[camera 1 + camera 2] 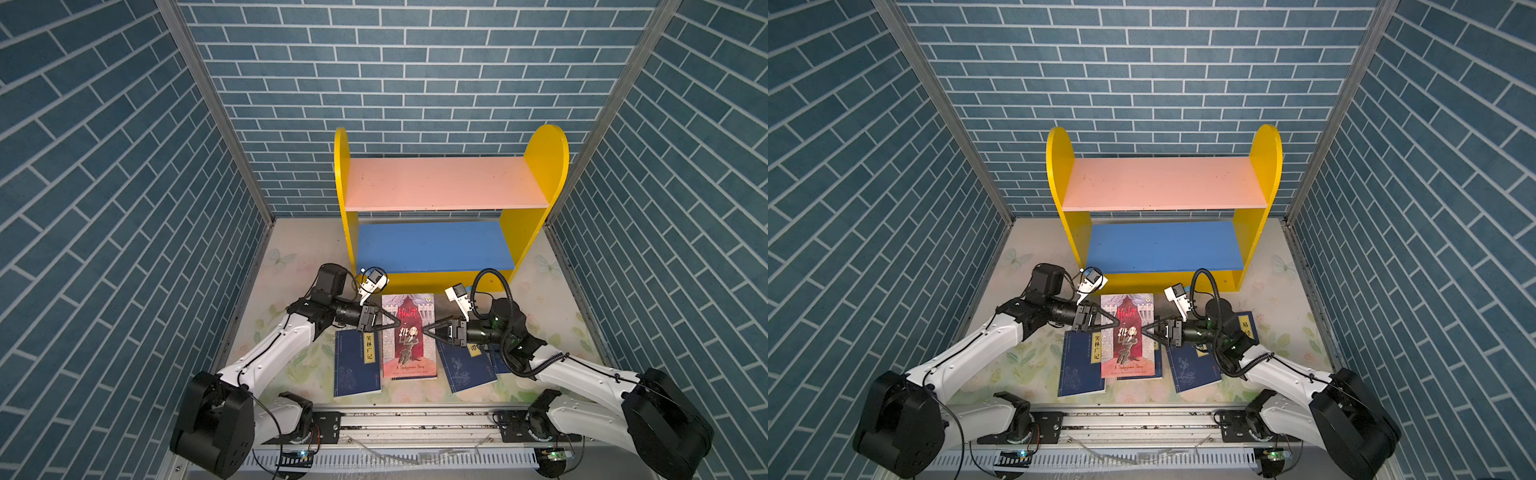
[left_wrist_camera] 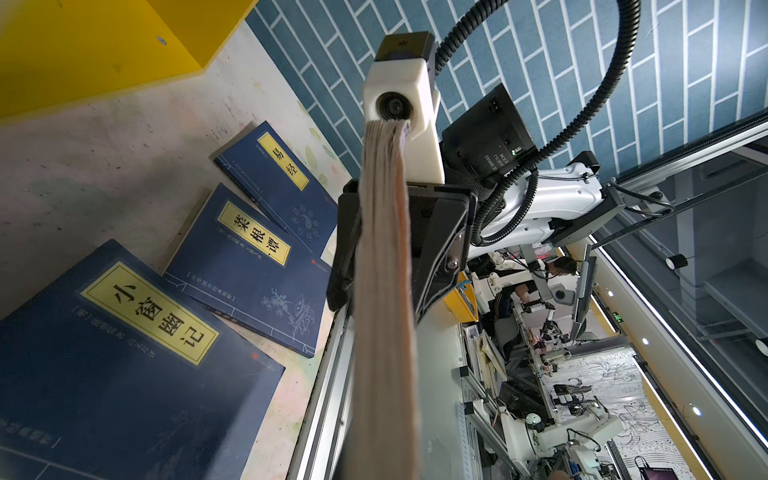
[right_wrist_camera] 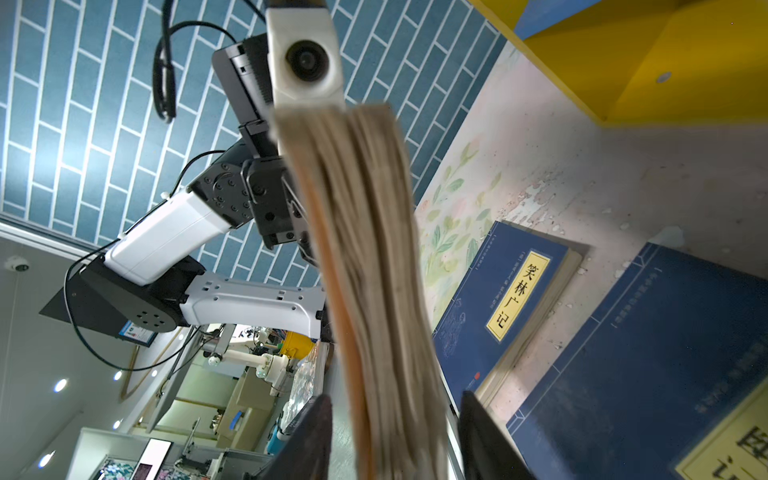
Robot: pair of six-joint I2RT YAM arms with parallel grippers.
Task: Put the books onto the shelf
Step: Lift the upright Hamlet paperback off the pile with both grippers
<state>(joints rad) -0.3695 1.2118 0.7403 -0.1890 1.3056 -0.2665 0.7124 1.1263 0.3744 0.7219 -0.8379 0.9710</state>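
The grey-and-dark-red book (image 1: pixel 409 336) (image 1: pixel 1127 336) hangs flat between both grippers, above the navy books. My left gripper (image 1: pixel 392 325) (image 1: pixel 1115 324) is shut on its left edge. My right gripper (image 1: pixel 428 330) (image 3: pixel 395 436) straddles the book's right edge with its jaws open; its fingers (image 3: pixel 307 436) stand clear of the pages (image 3: pixel 365 249). The left wrist view looks along the book's page edge (image 2: pixel 382 291). Navy books lie on the table: one at the left (image 1: pixel 357 361) (image 3: pixel 507 299), others at the right (image 1: pixel 467 370) (image 2: pixel 249 257) (image 2: pixel 282 174), one under the lifted book (image 2: pixel 137 332). The shelf (image 1: pixel 449 183) (image 1: pixel 1163 183) stands behind them with bare boards.
Blue brick-pattern walls (image 1: pixel 124 208) close in the left, back and right. The shelf's yellow base (image 1: pixel 436 282) sits just beyond the lifted book. A metal rail (image 1: pixel 415 419) with both arm bases runs along the front edge. The table (image 1: pixel 299 257) has a floral cover.
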